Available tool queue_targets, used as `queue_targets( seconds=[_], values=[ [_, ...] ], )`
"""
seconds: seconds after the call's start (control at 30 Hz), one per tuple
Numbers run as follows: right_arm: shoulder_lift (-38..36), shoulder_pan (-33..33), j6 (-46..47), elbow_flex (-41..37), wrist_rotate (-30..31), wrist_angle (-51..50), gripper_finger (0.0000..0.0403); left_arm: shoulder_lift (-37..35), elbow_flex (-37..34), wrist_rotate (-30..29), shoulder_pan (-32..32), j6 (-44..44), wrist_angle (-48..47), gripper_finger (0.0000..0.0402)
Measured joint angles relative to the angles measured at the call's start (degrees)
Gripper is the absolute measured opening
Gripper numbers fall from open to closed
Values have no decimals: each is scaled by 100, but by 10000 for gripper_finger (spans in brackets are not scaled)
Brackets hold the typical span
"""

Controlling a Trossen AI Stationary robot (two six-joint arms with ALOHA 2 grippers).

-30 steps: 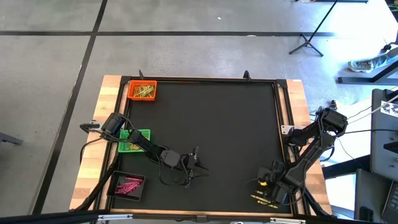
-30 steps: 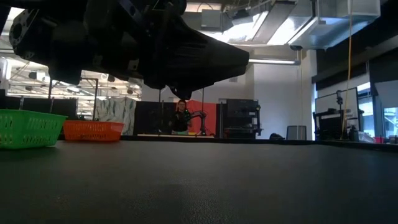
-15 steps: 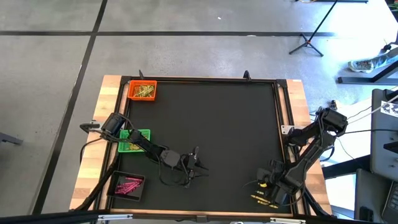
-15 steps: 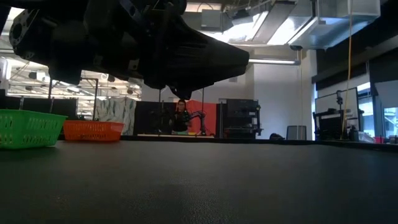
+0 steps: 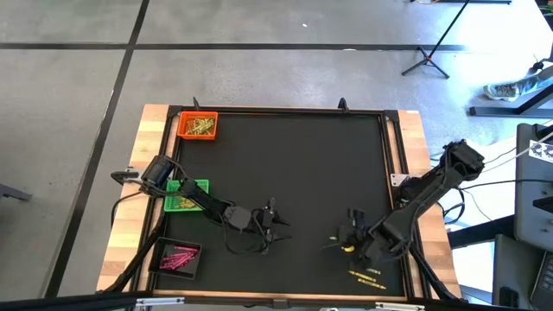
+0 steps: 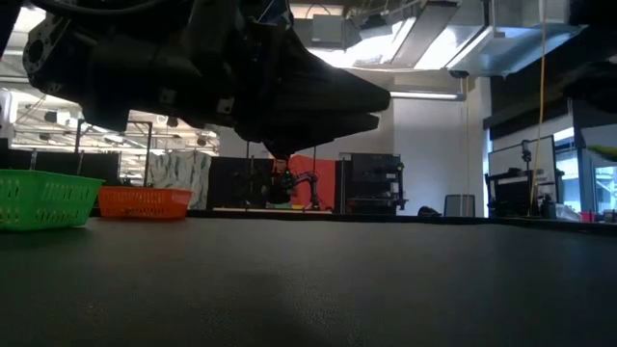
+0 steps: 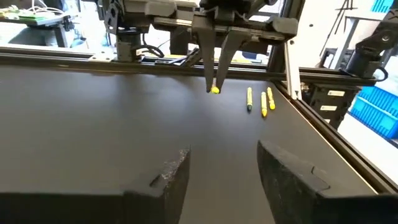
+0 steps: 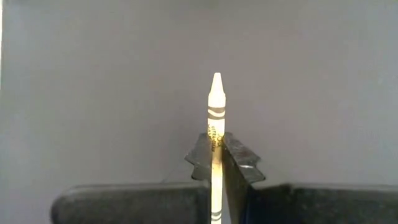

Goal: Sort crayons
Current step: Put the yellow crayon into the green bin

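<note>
A thin yellow wax crayon (image 8: pixel 216 134) is clamped between the shut jaws of the right gripper (image 5: pixel 349 244), lifted over the black mat (image 5: pixel 294 173) near the table's right front. Only a narrow pinch near mid-length is seen, so slipping or swivelling during transfer is judged likely. The left gripper (image 5: pixel 270 226) is held over the mat's front centre, jaws apart and empty; a handover there could miss if the stick is tilted. Loose yellow crayons (image 5: pixel 367 276) are left by the right front edge. The green mesh tray (image 5: pixel 187 195), orange mesh tray (image 5: pixel 198 126) and black tray (image 5: pixel 177 257) are on the left; a wrong bin is a risk.
</note>
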Motion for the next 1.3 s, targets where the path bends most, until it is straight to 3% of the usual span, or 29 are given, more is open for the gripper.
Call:
queue_targets(
  seconds=[0.17, 0.57, 0.8, 1.3],
  values=[
    [0, -453, -947, -303, 25, 1165, 11, 0, 0, -22, -4, 0, -11, 174],
    [11, -1009, -2628, -1515, 905, 4845, 12, 0, 0, -52, -4, 28, -4, 174],
    [11, -1262, -3696, -2051, 1102, 6842, 12, 0, 2, -458, 11, 50, 302, 174],
    [373, -1337, -4768, -2113, 1113, 7838, 12, 0, 700, -439, 139, 557, 150, 151]
  ],
)
